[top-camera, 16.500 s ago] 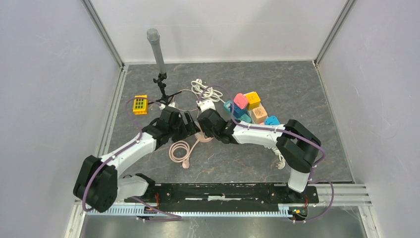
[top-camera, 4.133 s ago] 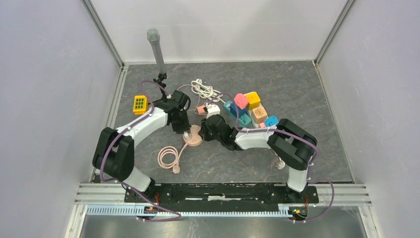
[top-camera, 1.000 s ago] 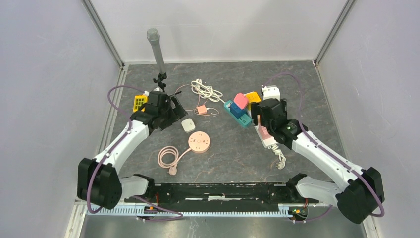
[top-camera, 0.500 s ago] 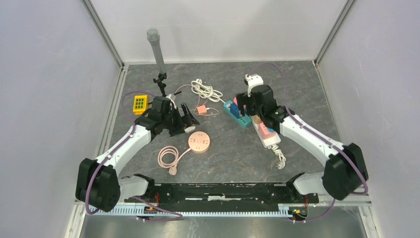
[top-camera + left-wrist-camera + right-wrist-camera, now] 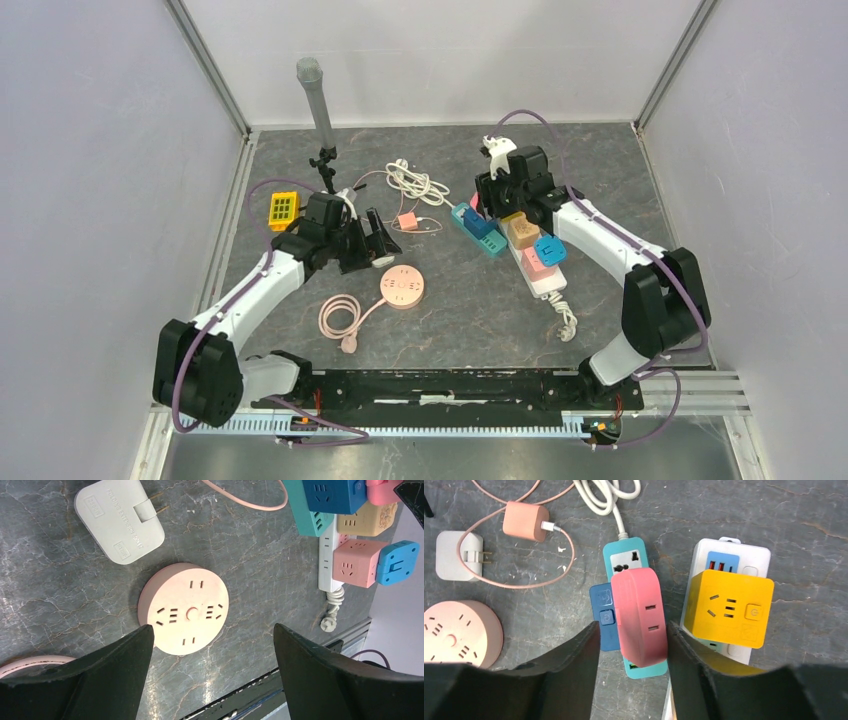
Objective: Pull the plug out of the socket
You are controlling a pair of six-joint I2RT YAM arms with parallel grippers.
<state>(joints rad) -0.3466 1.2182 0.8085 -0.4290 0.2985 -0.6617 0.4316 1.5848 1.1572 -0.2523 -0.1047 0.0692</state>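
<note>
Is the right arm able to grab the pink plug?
Probably yes: the right pincer is open with the pink plug between its fingers, on the teal strip, and nothing blocks it.

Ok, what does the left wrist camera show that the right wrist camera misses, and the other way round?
Only the left wrist shows the pink cube adapter with a bright blue plug stuck to one face. Only the right wrist shows the small pink charger block and the yellow cube adapter. Both show the round pink socket disc, with nothing plugged in, and the flat pale grey plug lying beside it, prongs exposed.
</note>
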